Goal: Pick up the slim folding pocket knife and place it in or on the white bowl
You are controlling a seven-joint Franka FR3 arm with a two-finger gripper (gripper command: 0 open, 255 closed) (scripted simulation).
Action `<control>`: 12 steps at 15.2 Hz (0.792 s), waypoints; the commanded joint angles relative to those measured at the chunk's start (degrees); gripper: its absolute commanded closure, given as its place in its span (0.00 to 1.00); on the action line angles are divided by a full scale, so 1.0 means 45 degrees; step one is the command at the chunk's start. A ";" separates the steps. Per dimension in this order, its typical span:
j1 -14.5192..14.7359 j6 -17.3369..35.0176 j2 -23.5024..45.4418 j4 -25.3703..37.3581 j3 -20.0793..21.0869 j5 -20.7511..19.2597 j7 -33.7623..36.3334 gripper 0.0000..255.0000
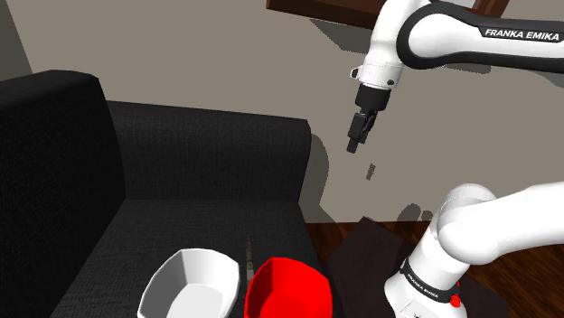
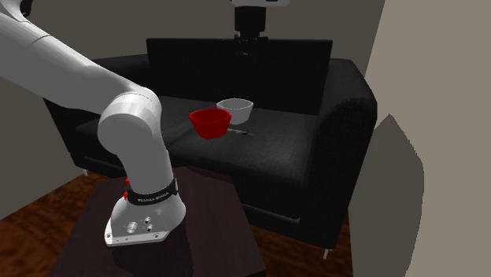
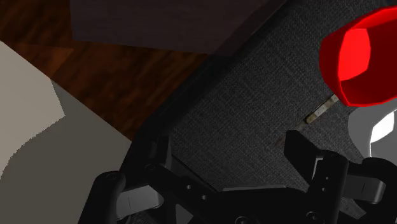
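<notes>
The slim folding pocket knife (image 1: 247, 257) lies flat on the black sofa seat (image 1: 194, 226), in the narrow gap between the white bowl (image 1: 201, 280) and a red bowl (image 1: 287, 289). In the second exterior view the knife (image 2: 242, 132) rests just in front of the white bowl (image 2: 235, 108). My gripper (image 1: 358, 138) hangs high in the air above the sofa's end, well away from the knife. In the wrist view the gripper (image 3: 226, 145) is open and empty, with the knife (image 3: 320, 110) beyond one finger, partly under the rim of the red bowl (image 3: 359, 60).
The sofa's backrest (image 1: 208, 144) and thick armrest (image 1: 54, 154) rise behind and beside the seat. A dark stand (image 2: 181, 228) carries the arm's base, on a wooden floor (image 3: 121, 83). Grey walls close in around the sofa.
</notes>
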 commanded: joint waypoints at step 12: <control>0.0350 0.3469 0.0103 -0.2754 0.3578 0.2844 0.5356 0.00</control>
